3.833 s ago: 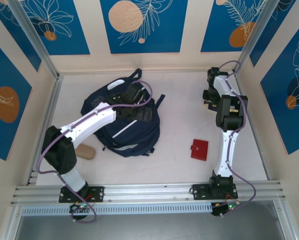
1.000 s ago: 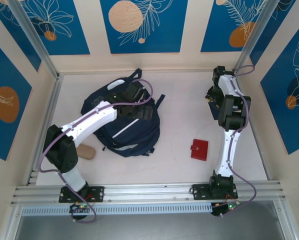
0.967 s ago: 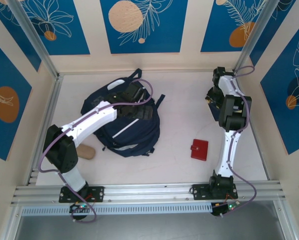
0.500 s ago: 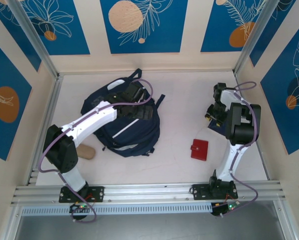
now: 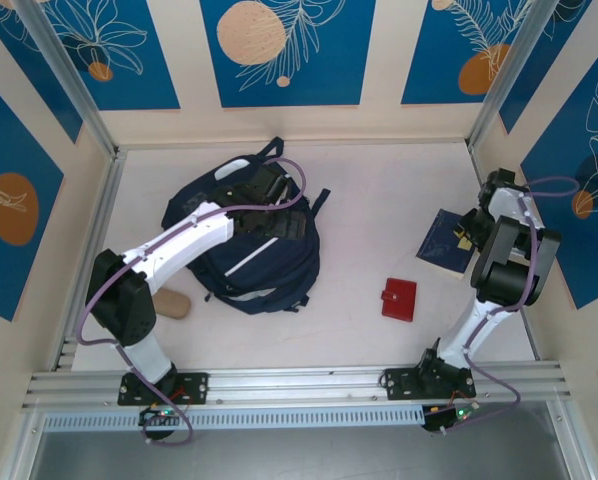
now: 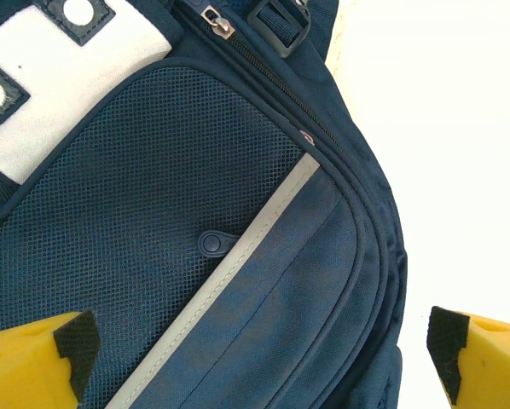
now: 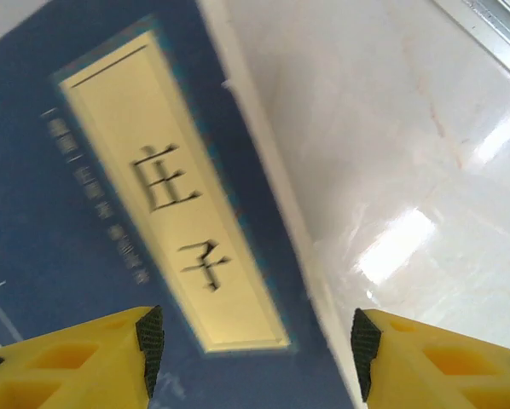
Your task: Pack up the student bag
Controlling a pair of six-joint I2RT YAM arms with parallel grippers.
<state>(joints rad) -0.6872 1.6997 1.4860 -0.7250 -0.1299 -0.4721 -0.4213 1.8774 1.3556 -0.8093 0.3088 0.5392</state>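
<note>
The student bag (image 5: pixel 262 272), navy with thin pale stripes, lies flat at the left-centre of the table. My left gripper (image 5: pixel 276 210) hovers over its upper part. In the left wrist view the bag's mesh pocket (image 6: pixel 178 196) and white patch (image 6: pixel 59 94) lie under my left gripper (image 6: pixel 255 362), whose jaws stand wide open with nothing between them. My right gripper (image 5: pixel 466 233) is near the right wall, above a flat navy booklet (image 5: pixel 441 242) with a cream label (image 7: pixel 170 213). That right gripper (image 7: pixel 251 362) is open, its fingertips (image 7: pixel 76 362) apart over the booklet's right edge.
A red wallet (image 5: pixel 399 298) lies on the table between the bag and the right arm. A beige oval object (image 5: pixel 171 303) rests beside the left arm's lower link. Metal frame rails run along the left side (image 5: pixel 89 250) and the near edge (image 5: pixel 299 385).
The right arm has swung from the back right corner forward and toward the right wall. The navy booklet now lies flat on the table beneath its gripper. The left arm has not moved.
</note>
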